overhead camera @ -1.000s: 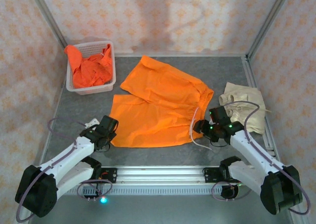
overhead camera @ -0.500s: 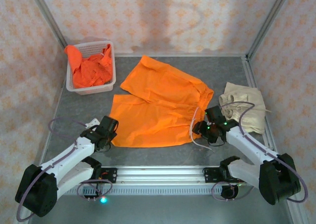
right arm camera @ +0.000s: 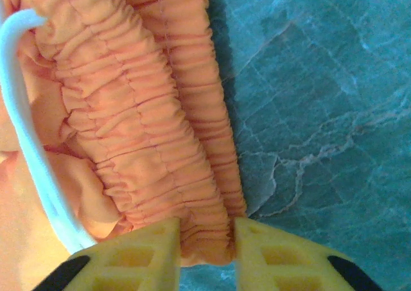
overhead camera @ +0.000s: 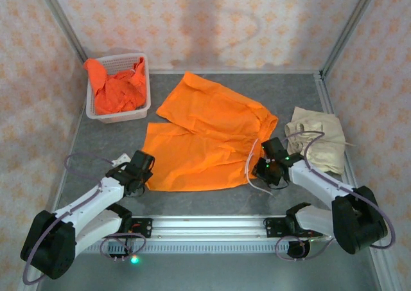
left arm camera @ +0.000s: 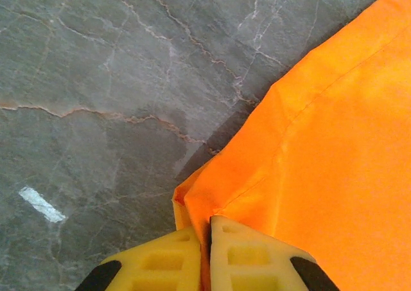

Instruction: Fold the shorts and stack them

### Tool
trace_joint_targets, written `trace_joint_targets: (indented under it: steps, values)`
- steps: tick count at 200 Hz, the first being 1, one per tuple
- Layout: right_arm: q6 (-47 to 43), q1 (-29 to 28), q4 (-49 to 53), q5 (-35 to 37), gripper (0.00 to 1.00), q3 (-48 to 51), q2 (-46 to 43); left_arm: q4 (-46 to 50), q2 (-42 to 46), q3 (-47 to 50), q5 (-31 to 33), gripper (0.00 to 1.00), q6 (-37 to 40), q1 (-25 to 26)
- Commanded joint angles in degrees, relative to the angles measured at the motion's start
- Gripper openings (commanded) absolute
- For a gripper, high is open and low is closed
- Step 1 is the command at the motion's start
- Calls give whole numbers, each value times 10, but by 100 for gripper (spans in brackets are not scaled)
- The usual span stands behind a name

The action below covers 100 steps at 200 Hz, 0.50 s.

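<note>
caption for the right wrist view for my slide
Right gripper closing on the gathered waistband of the orange shorts, white drawstring alongside, on the grey table.

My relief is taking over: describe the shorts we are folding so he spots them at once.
On the grey table, look at the middle, between the left gripper and right gripper. The orange shorts lie there. Unlike the orange cloth bunched in the basket and the crumpled beige shorts at the right edge, they are spread flat.

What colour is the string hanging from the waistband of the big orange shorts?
White. The string of the orange shorts shows best in the right wrist view.
</note>
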State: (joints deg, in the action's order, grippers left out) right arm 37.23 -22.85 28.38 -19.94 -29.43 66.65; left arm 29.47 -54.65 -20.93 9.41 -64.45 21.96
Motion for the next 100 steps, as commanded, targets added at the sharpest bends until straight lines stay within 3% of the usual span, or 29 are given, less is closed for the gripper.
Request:
trace_joint_targets:
  steps: [1,40,64,100]
  values:
    - [-13,-4,-16,32,17,2,9,-5,-4,4,13,10,2,-5]
    - [-31,-4,-13,48,0,-7,40,3,-1,-7,20,9,7,-5]
    - [-48,-4,9,61,0,-26,28,32,11,-33,38,0,22,-5]
    - [-88,-4,88,103,0,-94,-18,104,51,-113,69,0,60,-6]
